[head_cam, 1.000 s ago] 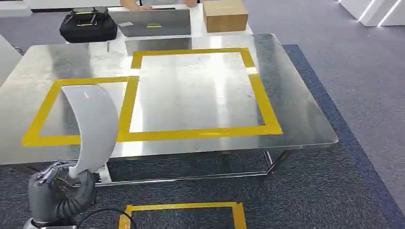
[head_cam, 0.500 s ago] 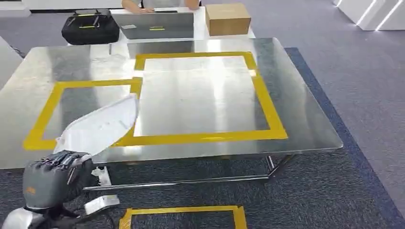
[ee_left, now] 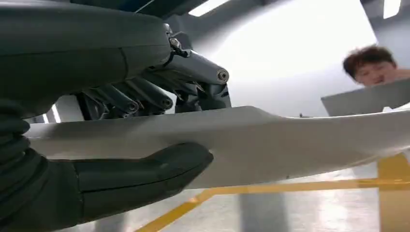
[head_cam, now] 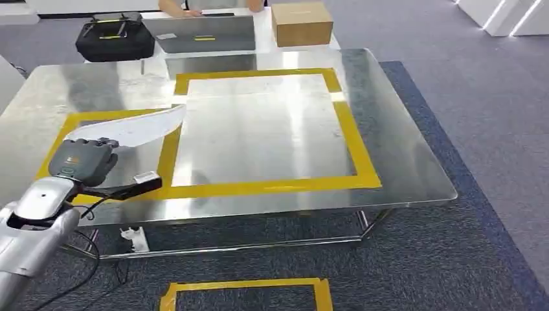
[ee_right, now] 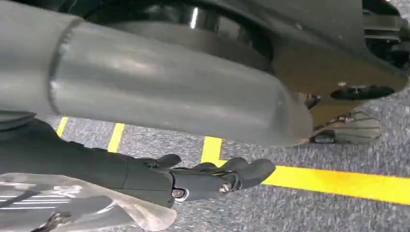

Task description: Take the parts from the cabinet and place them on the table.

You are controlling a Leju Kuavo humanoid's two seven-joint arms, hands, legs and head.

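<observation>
The white curved part (head_cam: 129, 127) is held in the left hand (head_cam: 83, 160), low over the steel table (head_cam: 401, 149). It lies nearly flat, its free end reaching toward the strip of yellow tape (head_cam: 169, 146) that divides the small taped frame from the large one. Most of the part hangs above the small frame, near the table's left side. In the left wrist view the part (ee_left: 251, 140) runs long and pale across the picture, with the thick thumb (ee_left: 145, 169) pressed under it and the darker fingers (ee_left: 145, 94) closed over its upper face, so the hand grips the part firmly. Whether the part touches the table surface cannot be told.

The right hand (ee_right: 203, 179) hangs down by the floor, over grey carpet and a yellow floor line (ee_right: 333, 182). Its fingers are curled loosely and nothing lies in them; a clear plastic sheet sits near the wrist.

Beyond the table's far edge stand a black bag (head_cam: 115, 37), a grey laptop (head_cam: 201, 34) and a brown cardboard box (head_cam: 302, 23) on a white desk. A person (ee_left: 372, 65) sits behind the laptop.
</observation>
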